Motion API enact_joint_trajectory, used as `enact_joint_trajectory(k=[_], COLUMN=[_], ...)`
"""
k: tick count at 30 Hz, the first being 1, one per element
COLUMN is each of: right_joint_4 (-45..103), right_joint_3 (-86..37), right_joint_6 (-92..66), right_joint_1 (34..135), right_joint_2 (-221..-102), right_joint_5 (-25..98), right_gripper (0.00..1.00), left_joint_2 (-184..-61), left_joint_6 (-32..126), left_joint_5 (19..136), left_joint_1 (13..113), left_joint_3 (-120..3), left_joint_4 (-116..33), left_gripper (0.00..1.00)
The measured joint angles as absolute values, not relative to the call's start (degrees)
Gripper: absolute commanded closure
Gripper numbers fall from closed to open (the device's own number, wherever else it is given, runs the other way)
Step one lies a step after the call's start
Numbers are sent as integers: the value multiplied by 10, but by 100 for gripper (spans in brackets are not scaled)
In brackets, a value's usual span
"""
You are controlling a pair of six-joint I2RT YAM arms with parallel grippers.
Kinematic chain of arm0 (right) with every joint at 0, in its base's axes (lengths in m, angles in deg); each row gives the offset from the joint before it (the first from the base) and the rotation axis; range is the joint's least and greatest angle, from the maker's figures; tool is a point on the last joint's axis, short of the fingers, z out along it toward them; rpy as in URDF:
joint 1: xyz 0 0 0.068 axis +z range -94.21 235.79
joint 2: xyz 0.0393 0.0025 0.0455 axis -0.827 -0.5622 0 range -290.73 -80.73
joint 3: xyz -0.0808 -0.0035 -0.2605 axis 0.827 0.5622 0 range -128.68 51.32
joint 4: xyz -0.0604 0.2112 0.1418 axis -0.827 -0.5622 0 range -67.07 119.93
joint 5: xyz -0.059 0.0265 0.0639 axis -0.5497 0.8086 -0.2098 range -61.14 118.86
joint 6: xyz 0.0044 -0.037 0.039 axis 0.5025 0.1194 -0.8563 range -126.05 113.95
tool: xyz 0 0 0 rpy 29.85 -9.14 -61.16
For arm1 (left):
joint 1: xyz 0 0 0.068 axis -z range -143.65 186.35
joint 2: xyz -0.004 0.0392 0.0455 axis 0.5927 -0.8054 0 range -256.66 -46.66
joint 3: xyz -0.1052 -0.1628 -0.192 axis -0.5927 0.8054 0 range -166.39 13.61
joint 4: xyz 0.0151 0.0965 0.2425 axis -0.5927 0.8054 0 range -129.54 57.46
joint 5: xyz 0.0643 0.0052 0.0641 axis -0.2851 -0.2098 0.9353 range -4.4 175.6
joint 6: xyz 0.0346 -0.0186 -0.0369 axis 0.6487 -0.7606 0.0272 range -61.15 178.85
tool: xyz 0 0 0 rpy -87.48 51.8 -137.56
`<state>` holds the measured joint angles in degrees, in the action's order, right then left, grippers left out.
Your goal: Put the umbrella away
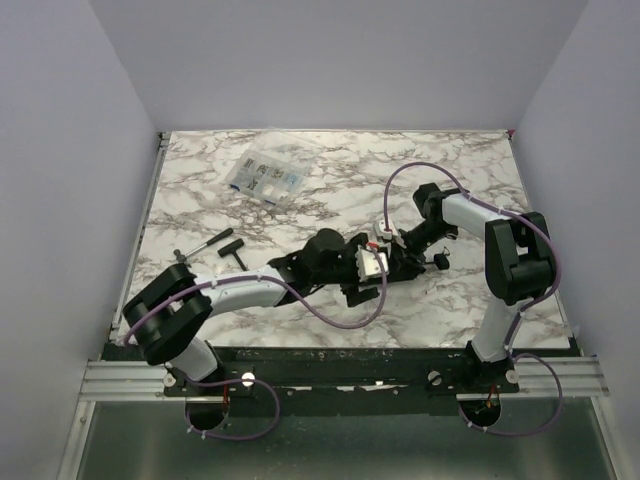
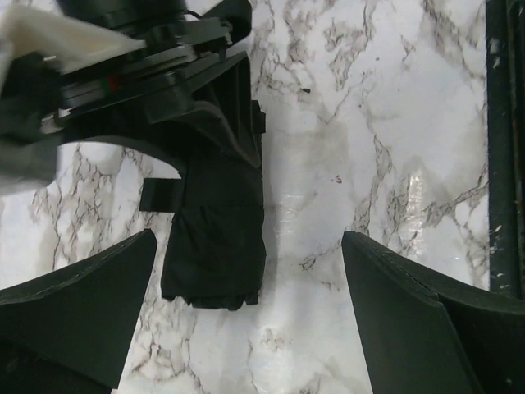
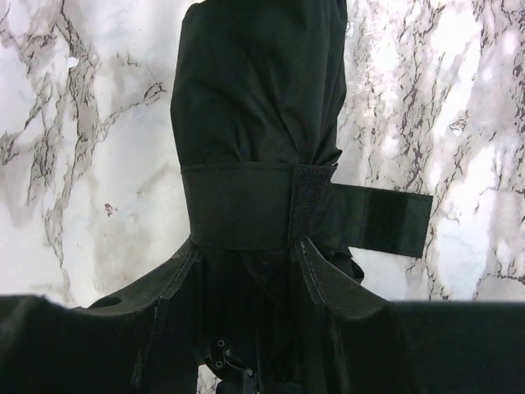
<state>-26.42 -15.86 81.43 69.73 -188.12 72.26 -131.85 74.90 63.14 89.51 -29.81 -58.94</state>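
1. The umbrella [image 3: 254, 107] lies folded near the middle of the surface [image 1: 200, 200], between the two arms and well apart from every edge.
2. The right end effector [image 3: 248, 246] pinches the umbrella, a finger pressed on each side just below the strap [image 3: 246, 205] that wraps the bundle.
3. The left end effector [image 2: 248, 236] is spread wide. The umbrella's free end lies in the gap between its fingers [image 2: 90, 312], nearer the left one in that view and touching neither.
4. Bare marble shows between the umbrella and the other finger in the left wrist view. A dark rail [image 2: 502, 139] marks the surface's edge at the far right of the frame.
5. Only the right wrist view shows the strap closely, with a loose tab [image 3: 385, 222] sticking out to one side.
6. Only the top view shows the rest of the scene. A clear box [image 1: 265, 178] sits near the far edge, left of centre, and a small black-handled tool [image 1: 222, 248] lies near the left edge, beside the left arm.
7. In the top view the arms and end effectors crowd over the umbrella, so its outline is hard to separate from them.
8. The surface is white marble with grey veins. Pale lavender walls [image 1: 60, 150] close it in at left, back and right, and a metal rail [image 1: 340, 375] runs along the near edge.
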Motion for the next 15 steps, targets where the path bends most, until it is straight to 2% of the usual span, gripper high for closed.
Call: enact_joint_trajectory(k=[8, 15], right_joint_4=[-257, -252], right_joint_3=[-153, -149], right_joint_6=[801, 795], right_joint_1=[697, 697], right_joint_2=[-1878, -1875], right_joint_5=[725, 725], right_gripper=[97, 97], left_joint_2=[-1446, -1471], left_joint_6=[853, 890], left_joint_5=[674, 715], left_joint_1=[935, 935], left_joint_3=[-375, -391], left_joint_4=[-533, -532], left_gripper=[2, 2])
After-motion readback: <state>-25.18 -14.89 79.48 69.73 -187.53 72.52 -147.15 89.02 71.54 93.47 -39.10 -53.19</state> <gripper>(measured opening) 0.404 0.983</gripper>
